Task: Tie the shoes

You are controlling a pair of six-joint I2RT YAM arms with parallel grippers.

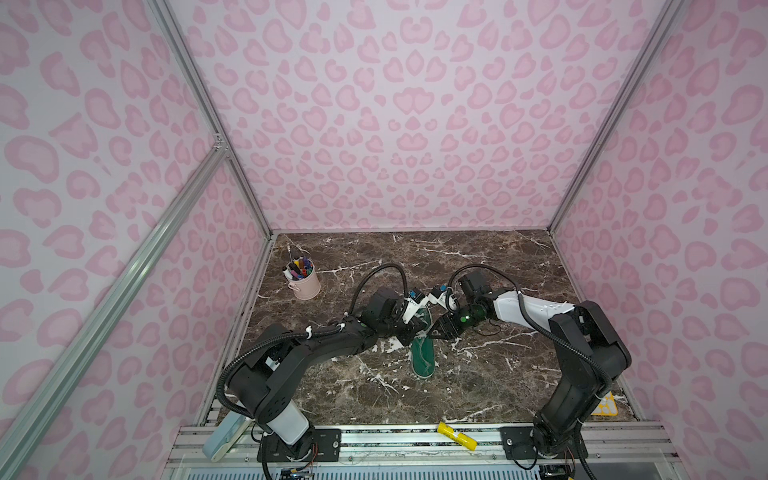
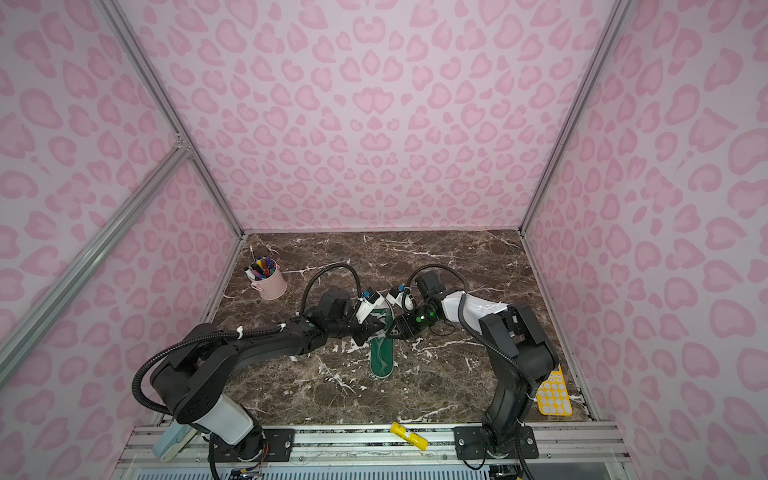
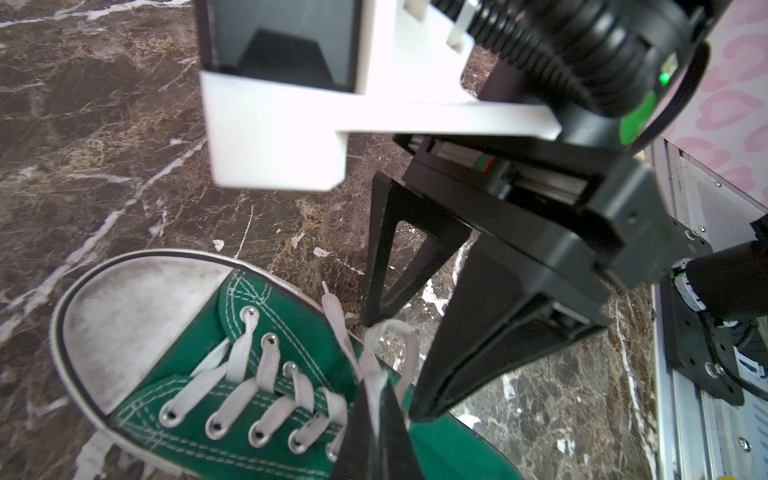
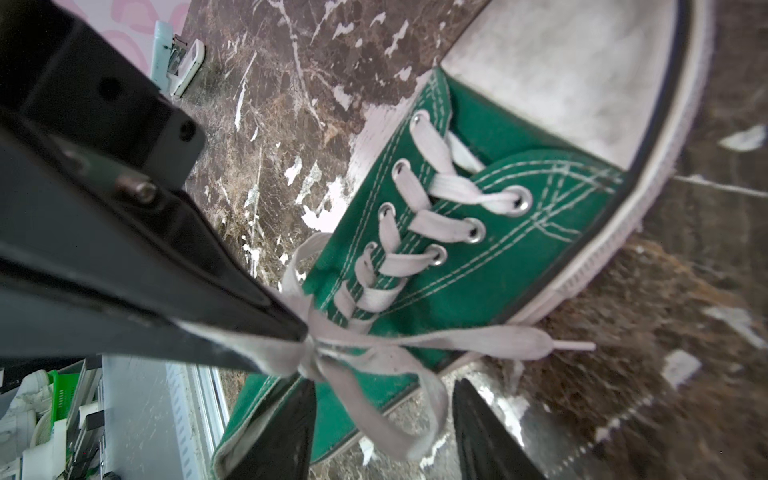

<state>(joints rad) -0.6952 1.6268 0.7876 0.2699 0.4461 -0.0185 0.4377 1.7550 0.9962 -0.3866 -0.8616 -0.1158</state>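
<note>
A robot test cell is indicated: a marble-patterned tabletop (image 1: 469,386) is enclosed by pink printed panels (image 1: 415,124) framed with aluminium rails (image 1: 194,83).

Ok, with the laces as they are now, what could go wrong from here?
1. The right gripper stands open around the lace loop. With nothing holding it, the loop may slacken or slip out.
2. The left gripper is shut on the laces where they cross. A pull might drag the sneaker, which nothing pins down.
3. The free lace end lies over the sneaker's side and could snag.
</note>
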